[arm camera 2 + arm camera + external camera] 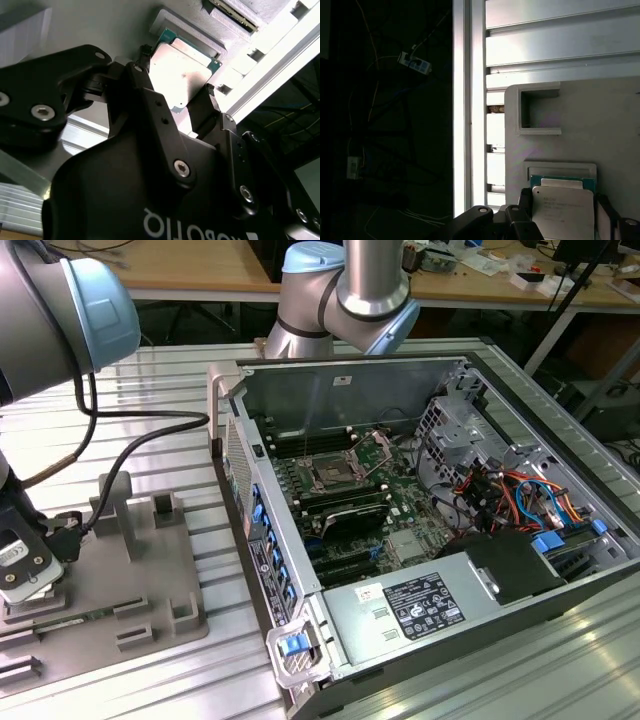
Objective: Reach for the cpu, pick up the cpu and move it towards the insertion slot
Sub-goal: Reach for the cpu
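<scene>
Two fingers point(206, 111) pinch one cpu point(182, 75) by its edges over a second chip point(562, 182) on one grey tray point(610, 115).

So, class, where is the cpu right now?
In both wrist views the cpu lies right at the gripper, over the grey tray; that tray is at the exterior view's left, outside the computer case.

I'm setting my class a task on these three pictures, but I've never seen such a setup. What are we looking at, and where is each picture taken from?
It is one robot arm with a gripper. The exterior view looks on from off the arm: a grey tray and an open computer case on a slatted metal table, the insertion slot inside. Both wrist views ride on the arm; they show the gripper at the cpu, the tray behind it.
</scene>
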Tool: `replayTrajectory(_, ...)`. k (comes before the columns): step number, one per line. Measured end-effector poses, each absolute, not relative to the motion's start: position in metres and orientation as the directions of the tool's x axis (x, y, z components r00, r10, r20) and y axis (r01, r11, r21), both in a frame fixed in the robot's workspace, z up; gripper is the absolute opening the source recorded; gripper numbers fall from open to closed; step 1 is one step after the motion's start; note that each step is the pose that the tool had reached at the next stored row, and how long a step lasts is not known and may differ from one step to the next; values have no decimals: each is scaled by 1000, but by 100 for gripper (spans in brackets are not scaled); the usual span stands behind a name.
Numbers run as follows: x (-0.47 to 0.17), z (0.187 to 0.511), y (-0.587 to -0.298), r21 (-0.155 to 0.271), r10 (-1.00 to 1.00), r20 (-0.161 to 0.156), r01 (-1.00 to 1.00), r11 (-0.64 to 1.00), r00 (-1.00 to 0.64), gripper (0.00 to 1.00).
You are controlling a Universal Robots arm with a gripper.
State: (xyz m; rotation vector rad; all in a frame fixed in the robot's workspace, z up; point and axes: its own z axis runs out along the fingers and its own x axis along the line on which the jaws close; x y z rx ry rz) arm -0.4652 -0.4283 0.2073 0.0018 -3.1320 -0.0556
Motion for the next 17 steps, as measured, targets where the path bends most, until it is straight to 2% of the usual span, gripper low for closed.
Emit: replayTrajectory(17,-465,221,-428,35,-1,10,-1,999,-1000,55)
